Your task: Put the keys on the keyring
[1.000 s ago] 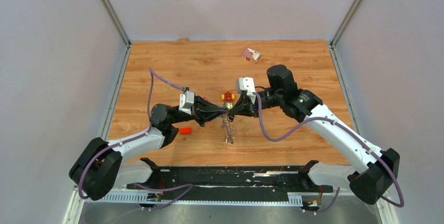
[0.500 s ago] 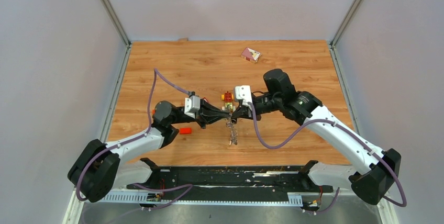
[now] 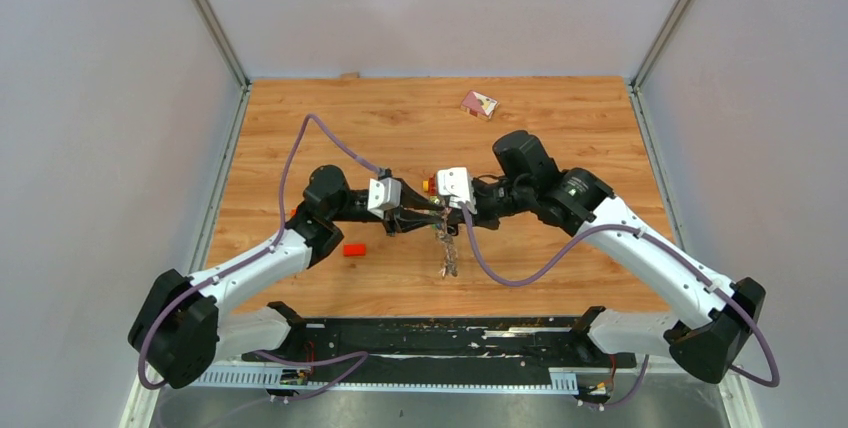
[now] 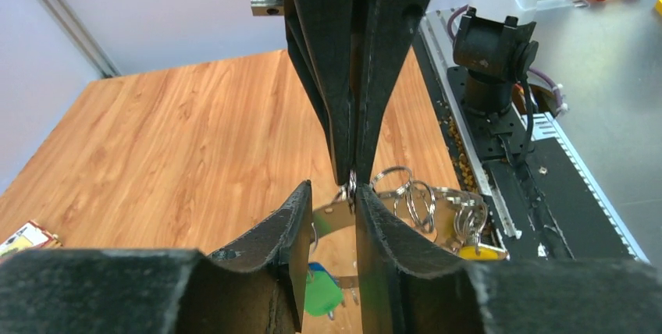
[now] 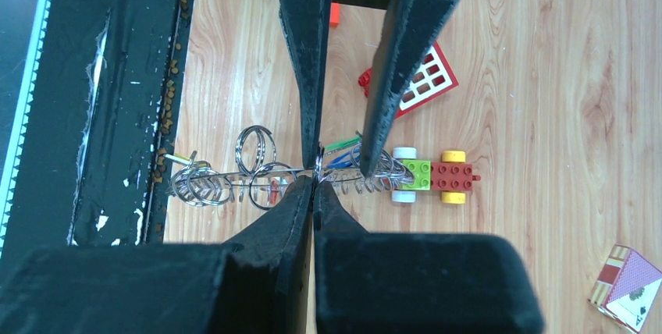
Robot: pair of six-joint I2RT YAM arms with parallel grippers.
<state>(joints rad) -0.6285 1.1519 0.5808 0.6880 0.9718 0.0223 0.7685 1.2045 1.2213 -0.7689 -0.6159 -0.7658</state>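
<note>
The keyring is a thin wire loop strung with smaller rings and keys, held above the table. My right gripper is shut on its wire, and the bunch hangs below where the two grippers meet. My left gripper faces the right one with its jaws open on either side of the ring. A silver key blade lies in the gap. Keys with green and yellow heads dangle from the ring. The left gripper's fingers stand spread in the right wrist view.
A red-and-yellow toy car sits just beyond the grippers. A red brick lies to the left and a small card box at the back. The black rail runs along the near edge.
My left gripper has opened from shut. Both wrists have shifted a little, the right arm leftward, and the hanging keyring has moved slightly with them.
</note>
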